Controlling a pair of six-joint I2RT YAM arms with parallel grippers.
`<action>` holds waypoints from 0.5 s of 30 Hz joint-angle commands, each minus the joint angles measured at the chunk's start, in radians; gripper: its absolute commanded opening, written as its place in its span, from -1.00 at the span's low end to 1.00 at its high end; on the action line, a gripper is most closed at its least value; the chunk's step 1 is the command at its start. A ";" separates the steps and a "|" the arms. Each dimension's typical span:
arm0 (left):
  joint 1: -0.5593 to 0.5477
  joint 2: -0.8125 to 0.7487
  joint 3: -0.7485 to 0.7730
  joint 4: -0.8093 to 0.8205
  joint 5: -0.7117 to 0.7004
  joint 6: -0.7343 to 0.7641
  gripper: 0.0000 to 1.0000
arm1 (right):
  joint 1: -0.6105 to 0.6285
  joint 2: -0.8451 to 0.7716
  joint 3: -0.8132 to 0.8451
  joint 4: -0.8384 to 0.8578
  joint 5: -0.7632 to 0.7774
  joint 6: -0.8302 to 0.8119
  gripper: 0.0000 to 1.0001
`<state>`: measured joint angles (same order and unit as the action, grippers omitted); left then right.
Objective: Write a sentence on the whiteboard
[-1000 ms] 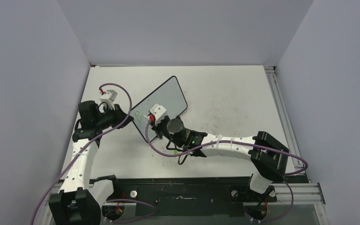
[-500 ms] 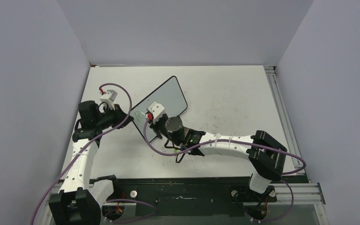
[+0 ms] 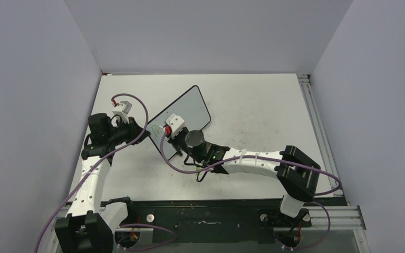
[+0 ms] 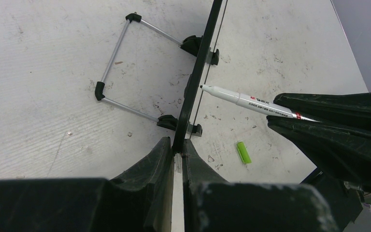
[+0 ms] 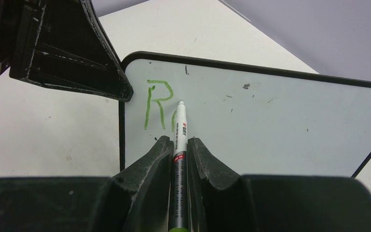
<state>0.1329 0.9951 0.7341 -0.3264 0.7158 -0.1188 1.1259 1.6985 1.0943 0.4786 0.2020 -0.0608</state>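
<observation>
So the whiteboard (image 3: 190, 108) sits left of the middle of the worktop (image 3: 253, 105), turned diagonally, with its near-left corner pointing at the left arm. I honestly can't tell how steeply it leans.

The left end effector (image 4: 178, 145) is clenched on the board's black frame, one finger on each side of the edge, right at that corner. From the left wrist view you're looking straight down the board edge-on. There's a wire stand (image 4: 116, 53) lying on the worktop on the back side, joined to the little black feet.

The right end effector (image 5: 178, 142) is clamped tight around a white marker (image 5: 179, 130), with the barrel running straight out between the fingers. The tip is right at the board surface, near the left end of the board.

As for the sentence (image 5: 155, 104), all I can see is a green capital "R" plus a short curved green stroke beside it. That stroke is half hidden behind the marker tip, so I can't tell what letter it is. The rest of the board has only a few dark specks.

There's also a small green piece (image 4: 242, 152) lying loose on the worktop on the writing side, near the board's foot and below the marker.
</observation>
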 commanded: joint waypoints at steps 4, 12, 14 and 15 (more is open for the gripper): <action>0.005 -0.020 0.050 0.027 0.019 -0.003 -1.00 | -0.013 0.016 0.054 0.070 -0.004 -0.015 -0.89; 0.004 -0.019 0.050 0.027 0.021 -0.003 -1.00 | -0.014 0.023 0.055 0.068 -0.015 -0.013 -0.89; 0.004 -0.019 0.050 0.027 0.021 -0.003 -1.00 | -0.014 0.021 0.053 0.069 -0.014 -0.012 -0.89; 0.004 -0.021 0.050 0.027 0.021 -0.003 -1.00 | -0.014 0.022 0.052 0.068 -0.016 -0.010 -0.89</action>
<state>0.1329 0.9951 0.7341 -0.3260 0.7166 -0.1188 1.1187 1.7020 1.1091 0.4858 0.2012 -0.0677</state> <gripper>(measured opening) 0.067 0.160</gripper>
